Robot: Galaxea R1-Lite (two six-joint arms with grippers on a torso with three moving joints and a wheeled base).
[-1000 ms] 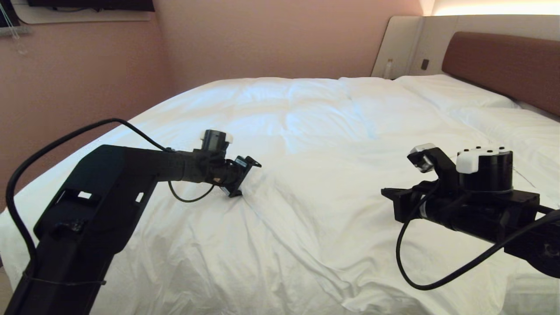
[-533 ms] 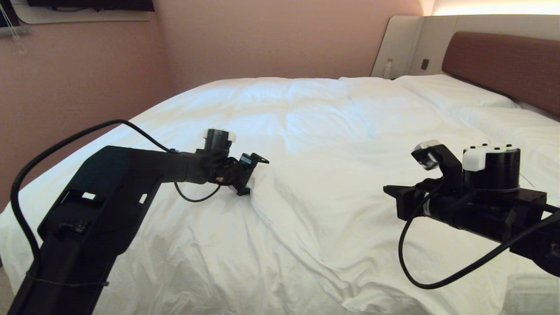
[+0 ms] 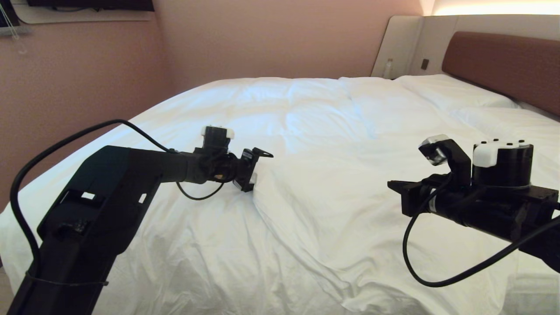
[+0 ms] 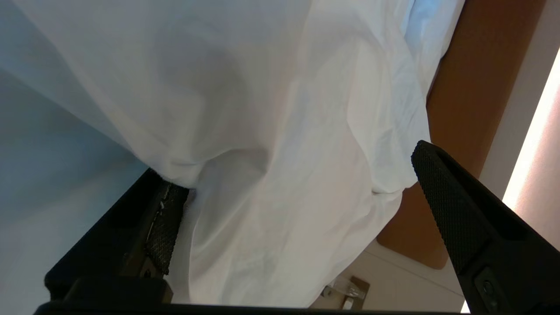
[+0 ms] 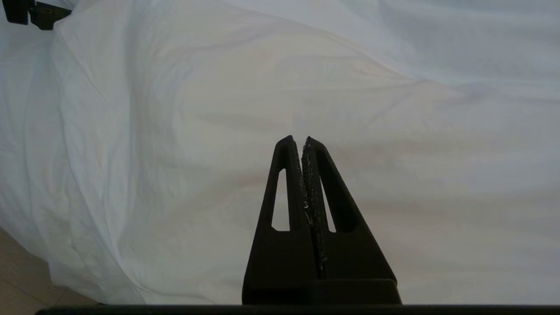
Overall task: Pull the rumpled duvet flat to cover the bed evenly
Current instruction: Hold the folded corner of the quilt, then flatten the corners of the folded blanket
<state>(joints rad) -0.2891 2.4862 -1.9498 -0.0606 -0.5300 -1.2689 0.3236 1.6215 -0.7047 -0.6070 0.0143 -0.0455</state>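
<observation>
Pink-walled bedrm, brown headboard (image 3: 503, 65) at rear. Your duvet (image 3: 315, 144) lies spread over the bed (image 3: 536, 111), creased ridge running toward the near edge. L gripper (image 3: 253, 168) sits at that ridge, jaws wide, a fold bulging between its fingers (image 4: 164, 223), not clamped. R gripper (image 5: 301, 142) hovers above the duvet, clenched empty.

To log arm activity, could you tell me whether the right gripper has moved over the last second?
Yes: the right gripper has risen slightly, toward the brown headboard.
</observation>
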